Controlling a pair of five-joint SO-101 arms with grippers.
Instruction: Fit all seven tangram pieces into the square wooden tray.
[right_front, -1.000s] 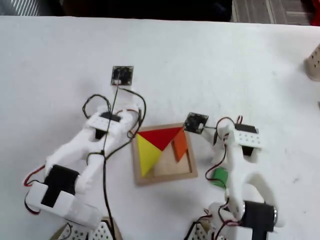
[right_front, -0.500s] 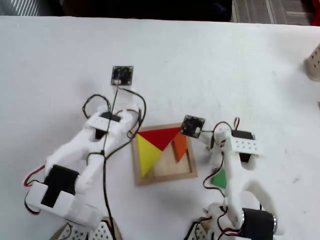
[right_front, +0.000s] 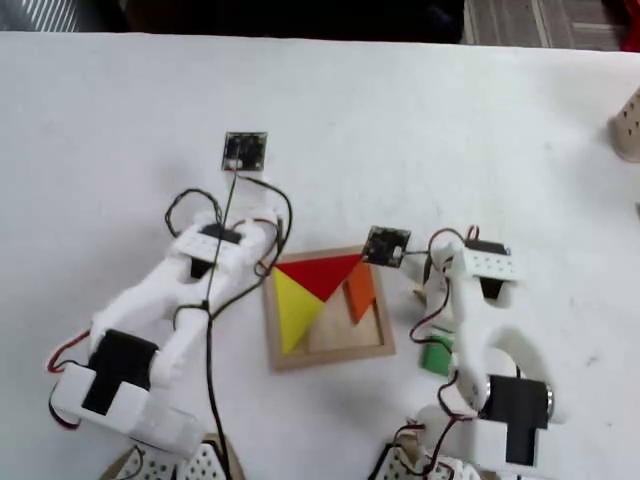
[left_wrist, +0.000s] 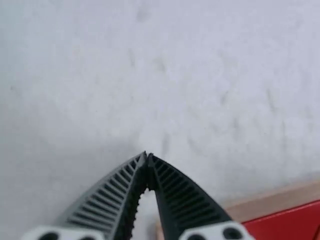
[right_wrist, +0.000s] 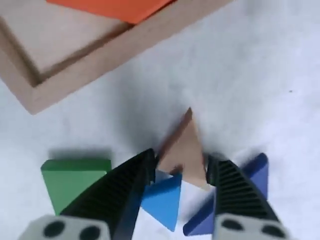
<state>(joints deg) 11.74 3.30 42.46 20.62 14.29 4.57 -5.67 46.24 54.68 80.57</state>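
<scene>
White tabletop (right_front: 420, 120) runs across the whole high view. At lower left lies the left arm (right_front: 170, 300), its wrist end beside the upper-left corner of the wooden tray (right_front: 330, 358). In the left wrist view the left gripper (left_wrist: 146, 159) has its ribbed fingers pressed tip to tip with nothing between them, over bare table just off the tray's edge.

The tray sits at centre frame. A red triangle (right_front: 318, 272) lies along its upper edge, a yellow triangle (right_front: 293, 305) along its left edge, and an orange piece (right_front: 360, 290) at its right; the lower part is bare wood.

Right of the tray stands the right arm (right_front: 480, 330), with a green piece (right_front: 437, 356) partly under it. In the right wrist view the right gripper (right_wrist: 181, 159) is spread wide, one finger on each side of a pale wooden triangle (right_wrist: 187, 145) lying on the table just off the tray. A light blue triangle (right_wrist: 162, 197) touches it, and a dark blue piece (right_wrist: 257, 167) lies close by.
</scene>
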